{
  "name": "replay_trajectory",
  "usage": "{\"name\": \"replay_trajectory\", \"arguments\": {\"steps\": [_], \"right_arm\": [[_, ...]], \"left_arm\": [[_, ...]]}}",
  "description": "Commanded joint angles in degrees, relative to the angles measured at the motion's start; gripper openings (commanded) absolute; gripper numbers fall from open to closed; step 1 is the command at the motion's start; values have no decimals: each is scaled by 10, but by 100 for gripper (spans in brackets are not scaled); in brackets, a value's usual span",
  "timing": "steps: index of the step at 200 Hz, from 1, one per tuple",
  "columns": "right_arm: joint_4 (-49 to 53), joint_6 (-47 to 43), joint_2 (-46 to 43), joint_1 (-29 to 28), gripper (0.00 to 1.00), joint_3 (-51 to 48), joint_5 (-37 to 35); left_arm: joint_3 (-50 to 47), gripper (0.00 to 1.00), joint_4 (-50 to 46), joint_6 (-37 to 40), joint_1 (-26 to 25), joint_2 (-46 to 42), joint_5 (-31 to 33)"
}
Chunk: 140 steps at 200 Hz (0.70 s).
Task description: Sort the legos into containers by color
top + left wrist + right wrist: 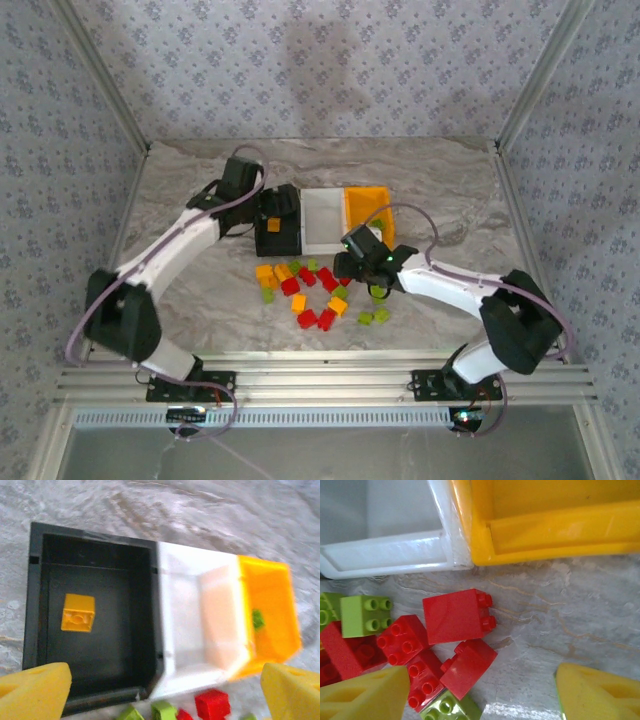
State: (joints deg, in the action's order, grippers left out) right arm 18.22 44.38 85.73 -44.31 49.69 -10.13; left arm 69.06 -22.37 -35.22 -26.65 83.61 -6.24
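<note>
I have the left fingers (36,692) spread wide and carrying nothing, hanging over the black bin (100,545). Through that wrist camera I look straight down into it, where one orange-yellow brick (78,612) lies flat on the floor toward the left. Touching the black bin stands the white bin (182,595), then the orange-yellow bin (270,580) with a green brick (257,619) inside. I read the scheme as yellow into black and green into orange-yellow, which would leave red for white.

The right fingers (367,695) are wide as well and grip nothing. They are held low over the right side of the loose pile (310,290), which sits on the surface (450,190) just in front of the bins. Under them I see a cluster of reds. A large red brick (452,615) lies on its side with its studs pointing right. A tilted red brick (467,667) touches its lower edge, and a light green brick (365,612) sits further left.

The wide stance makes sense to me: the bricks are packed against each other, so I want room to straddle one before closing. My pick would be the tilted red brick, since it lies nearest the middle between the pads. The risk is pinching a neighbour along with it.

Most of the bricks lie unsorted on the surface, so I judge the task to be early.
</note>
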Motion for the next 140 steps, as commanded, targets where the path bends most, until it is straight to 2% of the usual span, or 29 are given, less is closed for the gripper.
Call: {"name": "replay_trajectory", "arguments": {"steps": [1, 23, 57, 99, 140], "right_arm": [[-12, 46, 35, -5, 78, 19, -22], [-14, 52, 70, -7, 74, 32, -23], [-9, 61, 98, -7, 62, 42, -24], [4, 75, 111, -6, 48, 35, -14], [13, 82, 69, -12, 46, -6, -15]], "left_arm": [[-60, 99, 17, -12, -22, -75, -4], [-132, 100, 18, -27, -27, -155, 11], [-219, 100, 15, -51, -26, -256, 28], [-264, 100, -5, -64, -22, -304, 40], [-283, 100, -14, -66, -18, -338, 58]]}}
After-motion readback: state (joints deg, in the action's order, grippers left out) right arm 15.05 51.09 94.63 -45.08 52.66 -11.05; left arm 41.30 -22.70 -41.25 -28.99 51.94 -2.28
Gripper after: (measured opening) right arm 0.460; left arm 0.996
